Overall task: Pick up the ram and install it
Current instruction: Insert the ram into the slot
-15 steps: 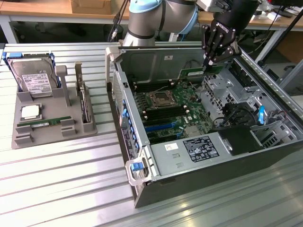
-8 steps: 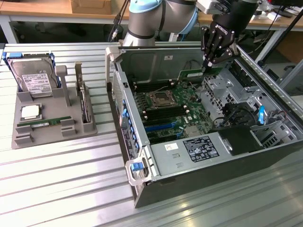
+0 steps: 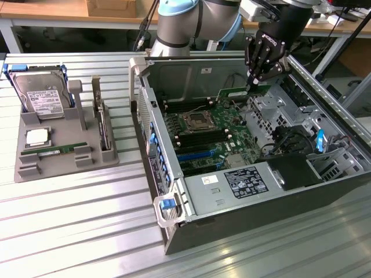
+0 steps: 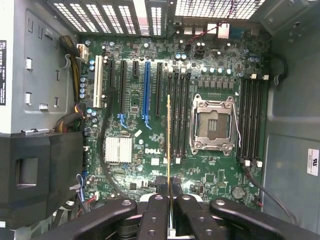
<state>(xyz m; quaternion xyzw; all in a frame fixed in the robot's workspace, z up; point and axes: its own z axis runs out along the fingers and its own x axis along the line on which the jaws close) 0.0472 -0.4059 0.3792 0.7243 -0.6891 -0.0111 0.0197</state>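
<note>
Seeing the ram clamped in the jaws near its middle, we place it above the motherboard inside the open case, and we judge it not seated yet. Risk: a small tilt or sideways offset would push its edge onto a slot wall or toward the CPU socket instead of into a memory slot. Wrist view gives us the ram edge-on beside the slots. Exterior view gives its height and flat face, plus the holder on the bench.
</note>
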